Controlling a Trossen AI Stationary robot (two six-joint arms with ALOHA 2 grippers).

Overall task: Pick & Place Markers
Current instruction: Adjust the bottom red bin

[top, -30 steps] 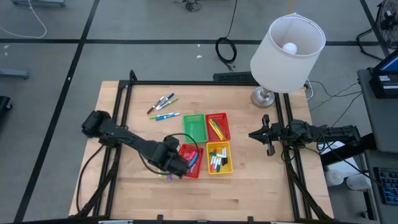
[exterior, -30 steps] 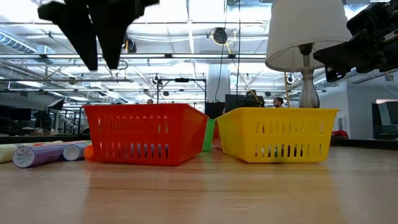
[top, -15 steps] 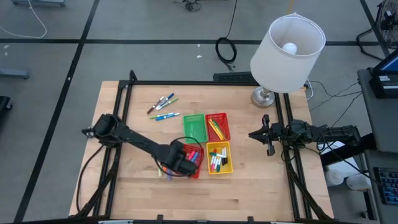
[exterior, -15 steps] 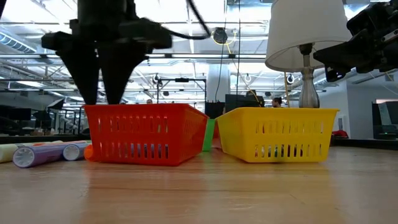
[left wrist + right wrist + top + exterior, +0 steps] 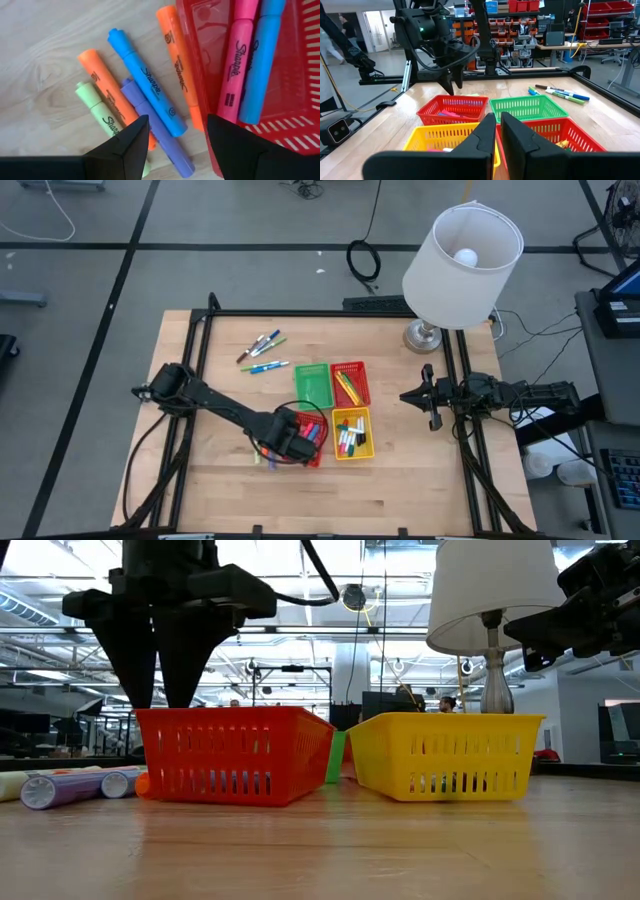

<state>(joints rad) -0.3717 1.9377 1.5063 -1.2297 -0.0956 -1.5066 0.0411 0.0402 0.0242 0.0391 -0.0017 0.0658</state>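
- Over the near-left red basket (image 5: 308,438), the left tool (image 5: 175,135) hangs with its jaws spread and empty, straddling the basket's outer wall.
- Beside that wall, on the tabletop (image 5: 225,395), lie loose highlighters: two orange (image 5: 177,60), one blue (image 5: 145,82), one purple (image 5: 160,137), one green (image 5: 97,112).
- Inside the basket rest a pink marker (image 5: 235,55) and a blue marker (image 5: 260,60).
- At the tabletop's right edge, the right tool (image 5: 431,397) waits, jaws closed on nothing.
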